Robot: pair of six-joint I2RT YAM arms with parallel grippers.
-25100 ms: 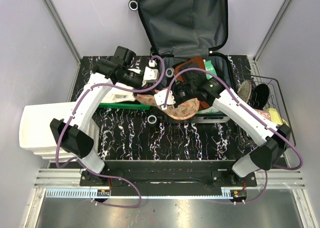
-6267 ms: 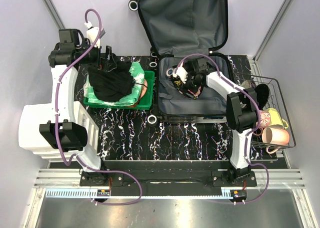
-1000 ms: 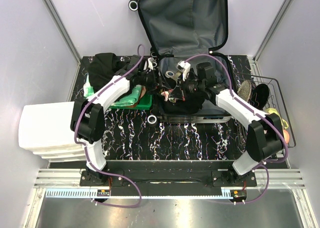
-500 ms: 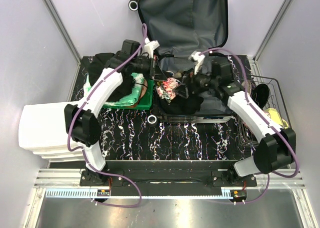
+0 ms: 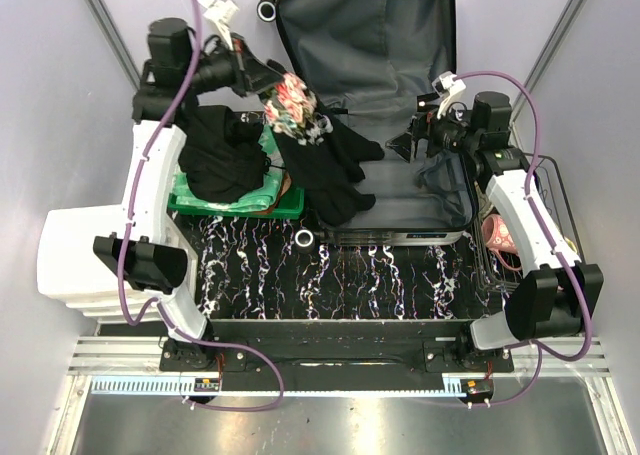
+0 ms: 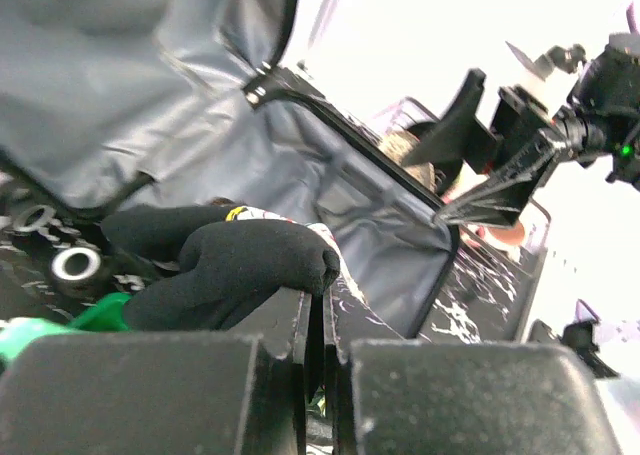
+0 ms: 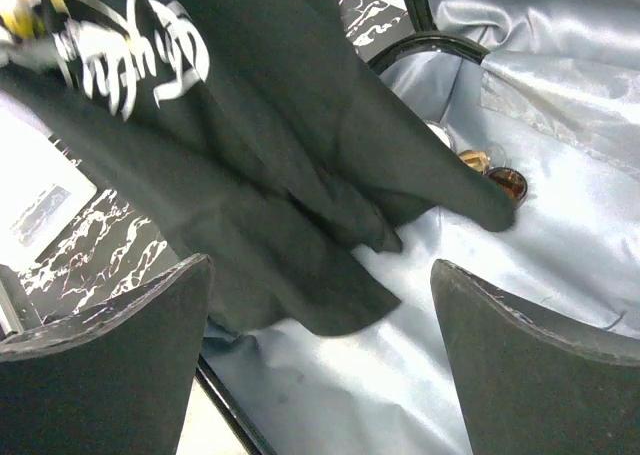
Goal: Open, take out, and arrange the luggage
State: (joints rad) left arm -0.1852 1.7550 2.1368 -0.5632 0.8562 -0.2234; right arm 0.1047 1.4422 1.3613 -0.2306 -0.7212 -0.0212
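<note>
Left hand clamped on black garment dangling over open luggage, right hand spread wide, empty, above its lower half

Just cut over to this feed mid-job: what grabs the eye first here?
The left pincer, high at the back left, is shut on a black garment with a floral patch near the grip, which drapes across the left edge of the open luggage. The right pincer gapes wide above the luggage's grey lining on the right side. Left of the case, a green bin is heaped with dark clothing.
</note>
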